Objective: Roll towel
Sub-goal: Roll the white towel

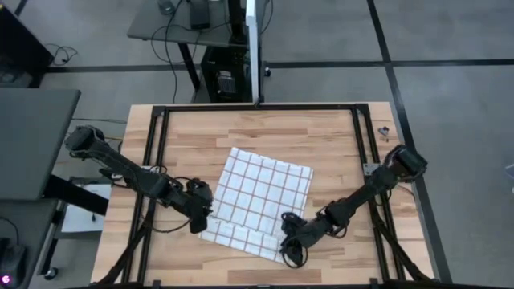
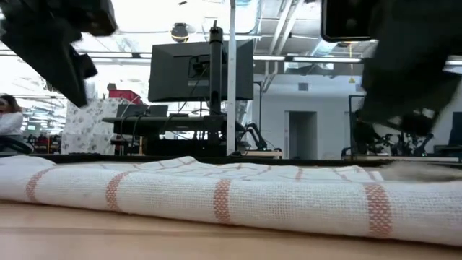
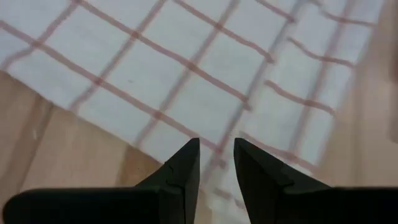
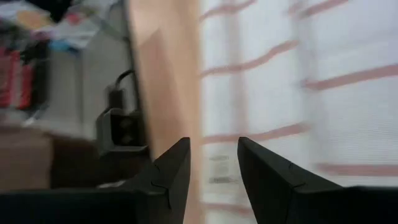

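Checked kitchen towel (image 1: 261, 197) lying on the wooden desk (image 1: 337, 136), set askew; its near edge is folded over into a thick band running across the front, seen in the low view as a raised ridge (image 2: 216, 195) of white cloth with red-brown stripes. Left gripper (image 1: 201, 215) at the towel's near left corner, fingers (image 3: 180, 177) a narrow gap apart, moving well above the cloth edge where it meets the bare wood, with nothing visibly between them. Right gripper (image 1: 291, 241) at the near right corner of the folded band, fingers (image 4: 171, 174) likewise narrowly parted and holding nothing, over the towel's edge beside the desk's border. Both dark arms reach inward from the desk's left and right sides along the black frame (image 1: 161, 128) that bounds the work surface. Beyond the far edge of the desk stand a white upright post (image 2: 232, 79), a dark monitor (image 2: 201, 71) on a stand, and further office furniture; a person (image 2: 9, 119) sits at the far left of the room.
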You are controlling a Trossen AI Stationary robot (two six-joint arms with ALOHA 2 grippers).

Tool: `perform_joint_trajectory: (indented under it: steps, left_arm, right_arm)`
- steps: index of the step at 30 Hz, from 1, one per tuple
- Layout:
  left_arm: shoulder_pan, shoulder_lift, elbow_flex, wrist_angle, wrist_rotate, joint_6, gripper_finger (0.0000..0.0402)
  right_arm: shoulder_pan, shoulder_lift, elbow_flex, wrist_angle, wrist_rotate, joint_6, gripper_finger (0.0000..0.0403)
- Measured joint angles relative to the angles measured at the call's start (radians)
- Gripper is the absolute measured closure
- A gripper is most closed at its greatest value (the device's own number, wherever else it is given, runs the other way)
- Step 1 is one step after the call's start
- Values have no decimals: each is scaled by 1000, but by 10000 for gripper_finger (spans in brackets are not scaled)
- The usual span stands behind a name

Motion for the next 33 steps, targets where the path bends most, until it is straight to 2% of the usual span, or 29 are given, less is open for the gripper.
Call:
perform_joint_trajectory:
  steps: [3,8,16,25,29,33]
  left_arm:
    - [56,82,0,39,1,50,320]
    - [111,217,0,54,1,52,320]
    - [91,334,4,136,34,-115,320]
    - [30,347,0,315,66,-340,320]
    - [5,350,-1,360,71,-354,320]
    - [12,315,11,282,75,-306,320]
  right_arm:
    - [-54,-43,0,-187,29,-1,276]
    - [-121,-36,0,-422,34,2,276]
    - [-164,-6,2,-508,34,-97,276]
    - [-218,-3,3,-544,7,-363,276]
    - [-271,-4,3,-585,6,-540,276]
    - [-323,-40,13,-650,5,-648,276]
